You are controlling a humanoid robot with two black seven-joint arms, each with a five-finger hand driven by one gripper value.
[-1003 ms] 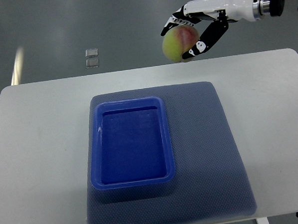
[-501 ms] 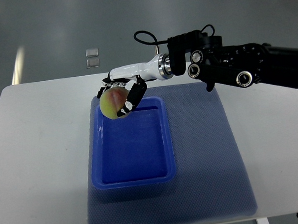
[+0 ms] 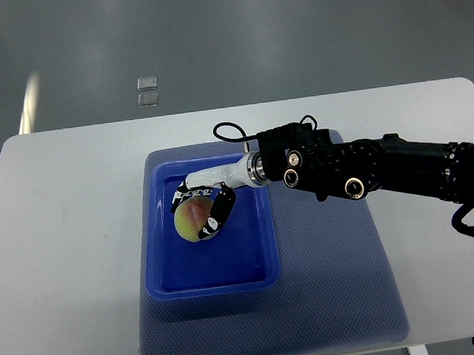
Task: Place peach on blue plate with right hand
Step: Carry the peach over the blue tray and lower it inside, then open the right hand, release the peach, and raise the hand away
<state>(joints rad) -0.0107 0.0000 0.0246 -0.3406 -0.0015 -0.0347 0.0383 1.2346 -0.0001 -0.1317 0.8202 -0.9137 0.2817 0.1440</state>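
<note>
Glossy plastic blue plate (image 3: pixel 153 253); textured matt mat (image 3: pixel 337 275); smooth white table (image 3: pixel 65 234).

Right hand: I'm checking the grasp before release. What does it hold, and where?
The right hand holds the peach, fingers curled over its top and right side, inside the blue plate.

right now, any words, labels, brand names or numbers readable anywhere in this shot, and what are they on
No readable text anywhere in the top view.
Right hand, shut on the peach: small white marks on the black fingers, too small to read as print.
Black forearm: round fittings only, no lettering legible.
Blue plate, blue mat, white table: blank.
Two small squares on the floor: no print discernible.
</note>
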